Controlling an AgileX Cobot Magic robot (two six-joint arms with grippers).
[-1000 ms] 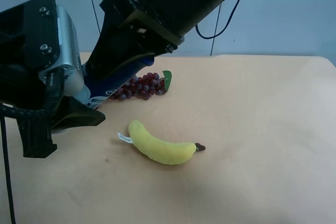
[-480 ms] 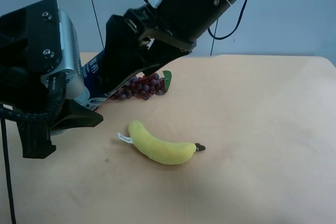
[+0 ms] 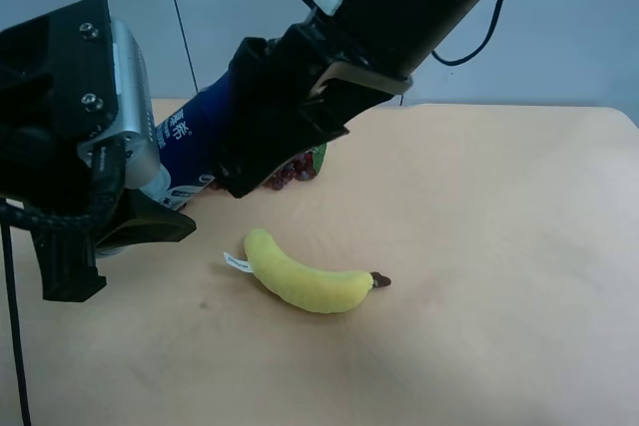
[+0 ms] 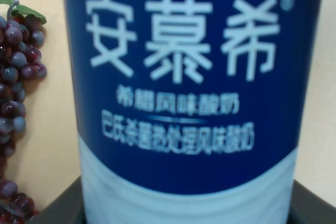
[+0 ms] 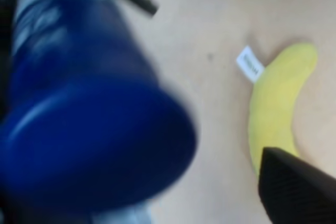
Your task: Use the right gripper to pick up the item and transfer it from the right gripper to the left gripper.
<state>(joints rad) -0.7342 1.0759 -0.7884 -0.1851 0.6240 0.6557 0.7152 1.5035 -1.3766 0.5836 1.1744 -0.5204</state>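
fingers on the right [image 5: 294,184] stand parted, one clear of the bottle [image 3: 195,132], which hangs above the worktop [image 3: 479,246] with its white end clamped in the left fingers [image 3: 150,218]. draw the right arm straight back off the cap; a sideways brush could twist it loose.

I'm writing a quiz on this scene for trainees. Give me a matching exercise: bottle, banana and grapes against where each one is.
1. bottle
2. banana
3. grapes

A. flat on the table, in plain view
B. on the table, mostly hidden in the high view
C. raised off the table

Pairs: 1-C, 2-A, 3-B
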